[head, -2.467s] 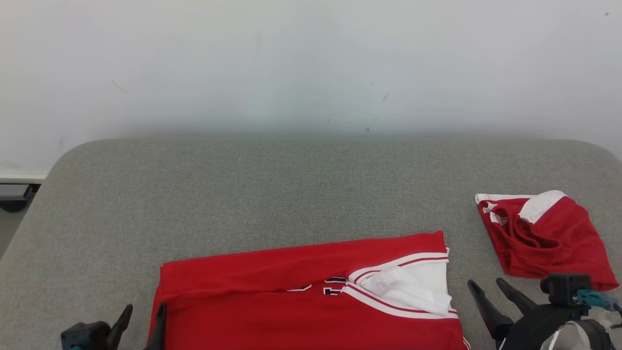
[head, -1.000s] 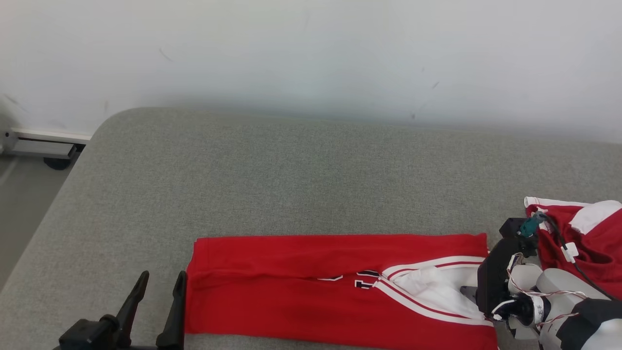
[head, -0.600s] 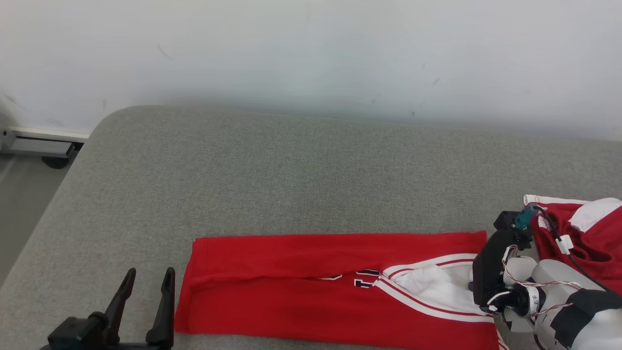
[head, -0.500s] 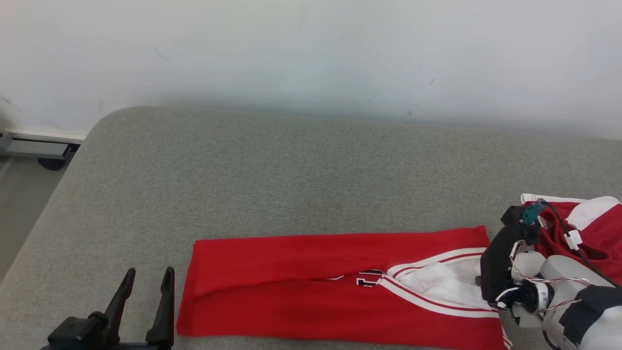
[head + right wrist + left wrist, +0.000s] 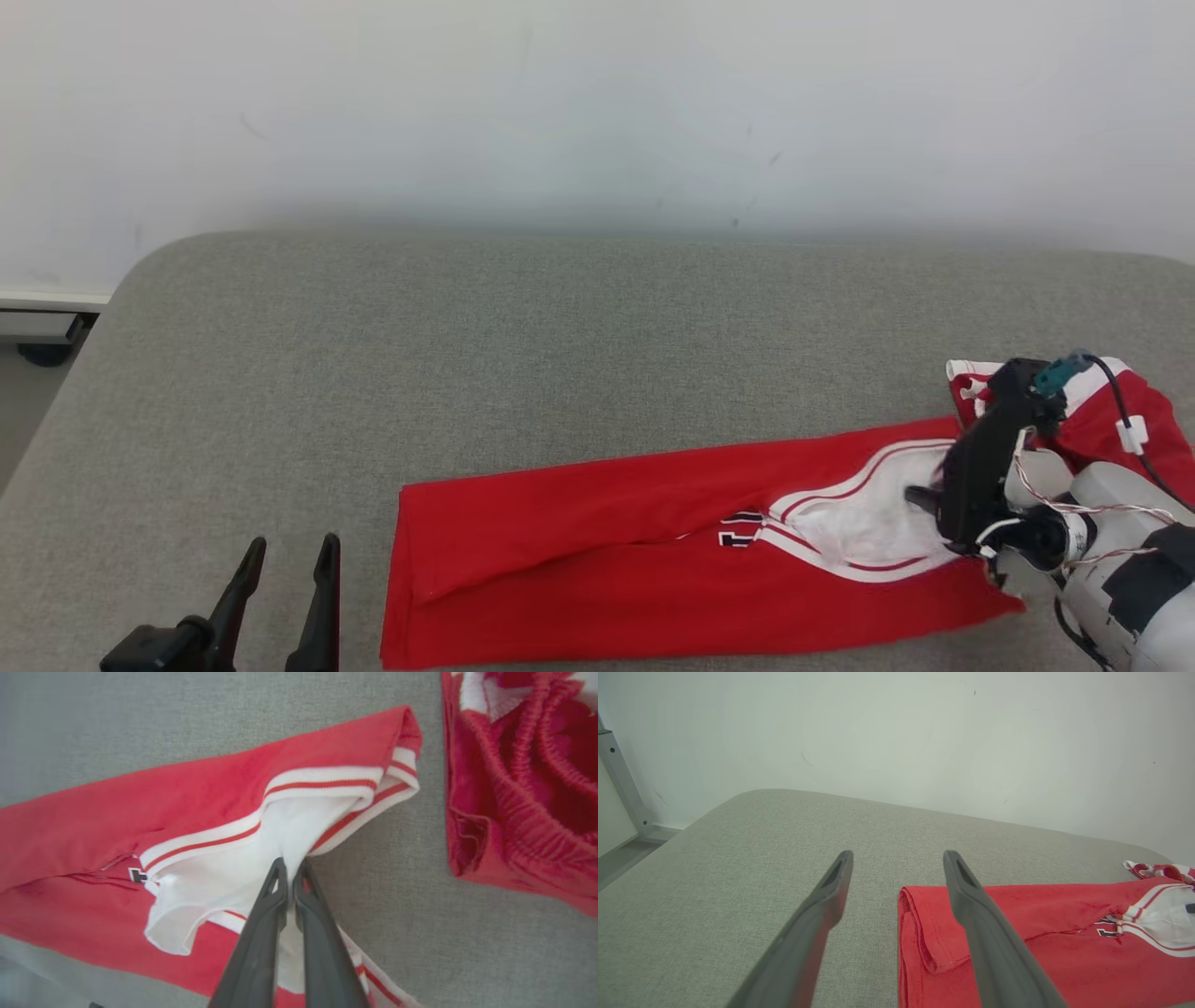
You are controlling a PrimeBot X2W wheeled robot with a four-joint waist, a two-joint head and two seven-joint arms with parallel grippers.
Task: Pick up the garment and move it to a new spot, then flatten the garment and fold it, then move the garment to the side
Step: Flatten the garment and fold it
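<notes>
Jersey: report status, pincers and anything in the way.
Right pincer shut on the jersey, white end. Left pincer open, holding nothing. Red shorts lie close beside the gripped end, on the grey pad.

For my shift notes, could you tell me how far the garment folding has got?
Done: the red jersey lies on the grey surface, folded lengthwise into a strip. In hand: the right gripper is shut on white fabric at its right end; the left gripper hovers open by the other end. Left: likely a crosswise fold, then moving it aside.
</notes>
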